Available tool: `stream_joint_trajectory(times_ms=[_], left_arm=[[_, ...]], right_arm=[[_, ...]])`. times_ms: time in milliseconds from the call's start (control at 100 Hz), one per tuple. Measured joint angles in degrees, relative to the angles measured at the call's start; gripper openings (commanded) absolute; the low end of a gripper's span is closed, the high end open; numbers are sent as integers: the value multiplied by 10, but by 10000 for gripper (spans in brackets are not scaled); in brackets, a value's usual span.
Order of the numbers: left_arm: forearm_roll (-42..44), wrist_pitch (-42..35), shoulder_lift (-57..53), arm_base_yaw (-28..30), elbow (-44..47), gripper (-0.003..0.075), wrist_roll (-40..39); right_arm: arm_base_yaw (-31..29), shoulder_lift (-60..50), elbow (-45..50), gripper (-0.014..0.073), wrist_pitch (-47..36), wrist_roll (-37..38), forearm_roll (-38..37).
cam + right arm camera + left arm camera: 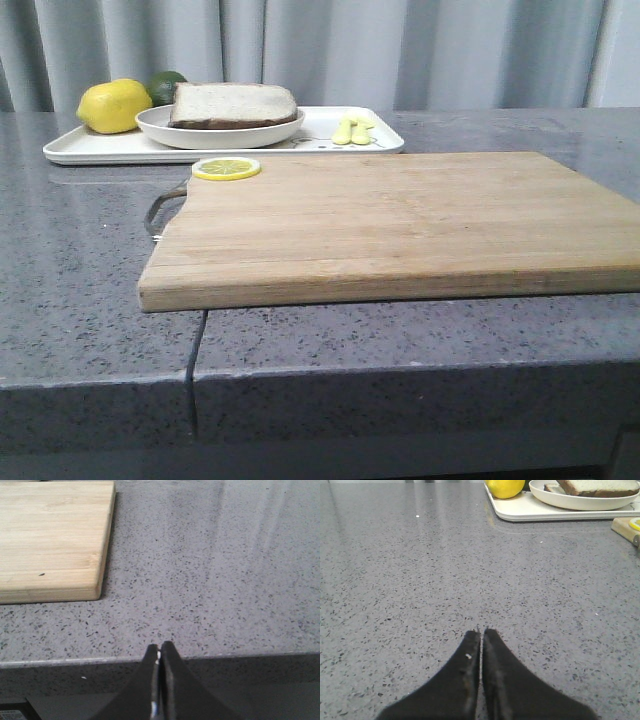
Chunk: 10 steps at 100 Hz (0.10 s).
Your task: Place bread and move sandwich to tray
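Left claw (pixel 481 632) closed and empty over bare tabletop (pixel 420 580), sandwich (pixel 597 487) in dish on tray (pixel 520 510) well ahead, right claw (pixel 159 647) closed, cutting board (pixel 50 540) ahead.

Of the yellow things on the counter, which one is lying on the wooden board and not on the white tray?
The thin round lemon slice, on the far left corner of the wooden cutting board. The whole yellow lemon and the small pale yellow pieces sit on the flat white rectangular tray.

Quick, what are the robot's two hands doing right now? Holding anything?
Left gripper: closed, holding nothing, over the bare countertop.
Right gripper: closed, holding nothing, near the cutting board.
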Motion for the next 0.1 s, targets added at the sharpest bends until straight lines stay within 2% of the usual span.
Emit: stream_joint_trajectory(times_ms=[100], left_arm=[[0,0,0,0,0,-20,0]], right_arm=[[0,0,0,-60,0,0,0]])
